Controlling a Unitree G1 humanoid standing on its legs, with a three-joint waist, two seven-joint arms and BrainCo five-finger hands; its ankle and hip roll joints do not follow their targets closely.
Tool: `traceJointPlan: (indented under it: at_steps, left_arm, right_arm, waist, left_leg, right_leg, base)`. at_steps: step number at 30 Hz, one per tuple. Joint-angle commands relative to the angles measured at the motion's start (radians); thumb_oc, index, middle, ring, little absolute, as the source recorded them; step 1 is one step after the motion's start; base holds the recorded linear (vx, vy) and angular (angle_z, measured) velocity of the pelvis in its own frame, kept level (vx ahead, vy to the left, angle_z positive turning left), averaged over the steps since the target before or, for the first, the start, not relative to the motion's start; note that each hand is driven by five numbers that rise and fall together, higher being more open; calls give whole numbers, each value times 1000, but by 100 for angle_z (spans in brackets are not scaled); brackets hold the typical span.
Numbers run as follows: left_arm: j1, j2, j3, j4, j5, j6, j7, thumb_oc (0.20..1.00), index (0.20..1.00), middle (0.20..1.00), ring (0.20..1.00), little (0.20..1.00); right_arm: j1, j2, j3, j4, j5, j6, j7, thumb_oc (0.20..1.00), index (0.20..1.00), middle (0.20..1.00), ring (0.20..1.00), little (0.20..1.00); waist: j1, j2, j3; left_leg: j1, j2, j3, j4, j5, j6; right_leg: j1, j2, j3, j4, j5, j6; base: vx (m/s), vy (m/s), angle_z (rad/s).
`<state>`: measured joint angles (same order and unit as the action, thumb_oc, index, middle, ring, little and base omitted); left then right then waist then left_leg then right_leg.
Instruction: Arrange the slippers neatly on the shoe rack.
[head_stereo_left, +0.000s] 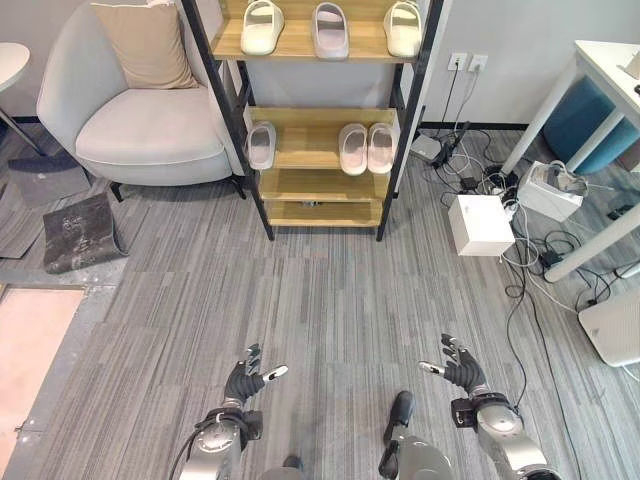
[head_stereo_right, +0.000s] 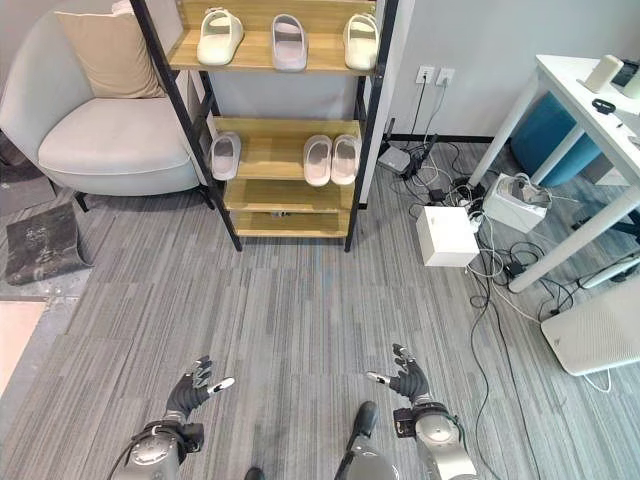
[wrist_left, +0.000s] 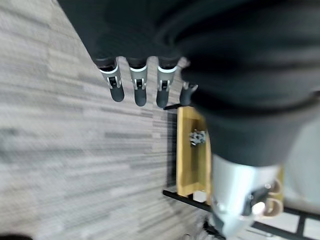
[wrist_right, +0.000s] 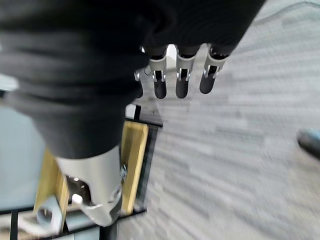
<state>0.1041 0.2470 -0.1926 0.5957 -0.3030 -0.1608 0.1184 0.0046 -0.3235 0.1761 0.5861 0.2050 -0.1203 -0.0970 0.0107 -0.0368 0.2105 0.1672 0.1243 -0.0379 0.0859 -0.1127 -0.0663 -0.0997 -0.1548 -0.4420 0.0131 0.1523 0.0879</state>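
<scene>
A wooden shoe rack (head_stereo_left: 240, 130) with a black frame stands against the far wall. On its top shelf lie three slippers: a cream one (head_stereo_left: 262, 26), a pale lilac one (head_stereo_left: 330, 30) and a cream one (head_stereo_left: 403, 27). The middle shelf holds a grey slipper (head_stereo_left: 261, 145) on the left and a pale pair (head_stereo_left: 366, 148) on the right. The lowest shelf (head_stereo_left: 323, 212) holds a small grey object. My left hand (head_stereo_left: 244, 383) and right hand (head_stereo_left: 463, 370) hover high over the carpet, well short of the rack, both open with fingers (wrist_left: 139, 91) straight and holding nothing.
A grey armchair (head_stereo_left: 140, 125) with a beige cushion stands left of the rack. A dark mat (head_stereo_left: 80, 232) lies on the floor at left. A white box (head_stereo_left: 479, 224), a white device (head_stereo_left: 552, 190) and tangled cables lie under a white desk (head_stereo_left: 600, 70) at right.
</scene>
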Motion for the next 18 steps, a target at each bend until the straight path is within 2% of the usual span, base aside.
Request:
traceJointPlan:
  at_steps: [1, 2, 4, 5, 6, 8, 9, 10, 11, 12, 14, 15, 16, 17, 18]
  left_arm:
    - [-20, 69, 8, -48, -8, -32, 2, 1000, 1000, 1000, 1000, 1000]
    - [-26, 72, 2, -48, -11, -35, 3, 1000, 1000, 1000, 1000, 1000]
    - [-44, 77, -12, -50, -22, -41, 2, 1000, 1000, 1000, 1000, 1000]
    - [-59, 86, -23, -56, -27, -41, 1, 1000, 1000, 1000, 1000, 1000]
    - [-63, 87, -27, -57, -28, -43, 1, 1000, 1000, 1000, 1000, 1000]
    - [-63, 91, -27, -63, -27, -41, 5, 1000, 1000, 1000, 1000, 1000]
    - [-63, 92, -27, -63, -27, -41, 5, 1000, 1000, 1000, 1000, 1000]
    - [-53, 93, -23, -63, -20, -38, 5, 1000, 1000, 1000, 1000, 1000]
    - [-49, 93, -19, -58, -12, -37, 9, 1000, 1000, 1000, 1000, 1000]
    - [-48, 93, -18, -58, -12, -37, 9, 1000, 1000, 1000, 1000, 1000]
    - [-47, 96, -20, -53, 2, -22, 8, 1000, 1000, 1000, 1000, 1000]
    - [-46, 100, -20, -56, -1, -21, 4, 1000, 1000, 1000, 1000, 1000]
    - [-34, 105, -14, -66, -7, -23, 4, 1000, 1000, 1000, 1000, 1000]
    - [-32, 99, -15, -66, -22, -26, -4, 1000, 1000, 1000, 1000, 1000]
    - [-32, 99, -15, -65, -22, -26, -4, 1000, 1000, 1000, 1000, 1000]
  right_arm:
    - [-18, 0, -2, -35, 52, -44, 7, 1000, 1000, 1000, 1000, 1000]
    - [-15, -5, 2, -40, 59, -49, 8, 1000, 1000, 1000, 1000, 1000]
    - [-23, -14, 2, -40, 77, -53, 7, 1000, 1000, 1000, 1000, 1000]
    - [-38, -18, 5, -37, 88, -53, 2, 1000, 1000, 1000, 1000, 1000]
    - [-43, -19, 7, -36, 91, -51, 1, 1000, 1000, 1000, 1000, 1000]
    - [-51, -16, 6, -31, 97, -54, -2, 1000, 1000, 1000, 1000, 1000]
    - [-51, -16, 6, -31, 97, -54, -2, 1000, 1000, 1000, 1000, 1000]
    - [-55, -10, 13, -33, 90, -56, -4, 1000, 1000, 1000, 1000, 1000]
    - [-59, -6, 23, -27, 85, -61, -5, 1000, 1000, 1000, 1000, 1000]
    - [-59, -6, 23, -27, 85, -62, -5, 1000, 1000, 1000, 1000, 1000]
    - [-68, -4, 39, -25, 77, -59, -7, 1000, 1000, 1000, 1000, 1000]
    - [-75, -6, 44, -28, 70, -57, -6, 1000, 1000, 1000, 1000, 1000]
    - [-79, -4, 45, -33, 66, -53, -3, 1000, 1000, 1000, 1000, 1000]
    - [-88, 4, 55, -31, 55, -53, 2, 1000, 1000, 1000, 1000, 1000]
    - [-88, 4, 54, -31, 55, -53, 2, 1000, 1000, 1000, 1000, 1000]
  waist:
    - [15, -51, 1]
    - [25, -54, 12]
    - [40, -67, 37]
    - [58, -83, 61]
    - [66, -90, 71]
    - [81, -105, 72]
    - [82, -105, 72]
    - [95, -109, 59]
    - [103, -95, 51]
    - [104, -96, 52]
    - [117, -87, 42]
    - [120, -88, 43]
    - [121, -85, 35]
    - [125, -86, 23]
    - [124, -86, 21]
  left_leg:
    - [-34, -135, -15, 244, -26, -25]
    - [-79, -135, -12, 333, 18, -50]
    - [-175, -143, 0, 477, 67, -85]
    - [-252, -127, 40, 521, 74, -77]
    - [-293, -133, 47, 515, 54, -65]
    - [-365, -128, 69, 413, 0, -30]
    - [-365, -127, 70, 414, -1, -30]
    - [-387, -104, 71, 220, 16, -10]
    - [-414, -58, 53, 70, 103, -18]
    - [-406, -59, 55, 55, 111, -20]
    - [-437, -27, 44, -87, 193, -31]
    - [-434, -25, 45, -99, 213, -35]
    - [-404, -34, 38, -97, 206, -29]
    - [-394, -68, 24, -72, 211, -10]
    - [-398, -68, 24, -71, 212, -9]
  right_leg:
    - [-24, -54, -29, -21, -17, 71]
    - [3, -37, -31, -23, -35, 56]
    - [37, -30, -39, -27, -61, 36]
    - [70, -16, -44, -37, -94, 14]
    - [85, -16, -47, -43, -101, 14]
    - [112, -8, -43, -62, -125, 19]
    - [112, -7, -42, -62, -125, 19]
    - [132, 9, -25, -76, -144, 31]
    - [148, 29, -13, -83, -162, 40]
    - [149, 28, -12, -83, -163, 39]
    - [176, 41, -9, -91, -179, 43]
    - [191, 43, -2, -90, -178, 45]
    - [194, 48, 9, -75, -187, 43]
    - [190, 31, 28, -20, -191, 57]
    - [186, 31, 27, -20, -190, 58]
  base:
    - [215, -75, 13]
    - [185, -66, 3]
    - [273, -105, 9]
    - [288, -99, 3]
    - [339, -72, 14]
    - [256, -2, 31]
    - [378, 76, 9]
    - [425, 153, -17]
    - [426, 146, -20]
    - [269, 119, -9]
    - [296, 132, -16]
    - [362, 194, -34]
    - [443, 308, -38]
    - [320, 264, -39]
    - [309, 269, -32]
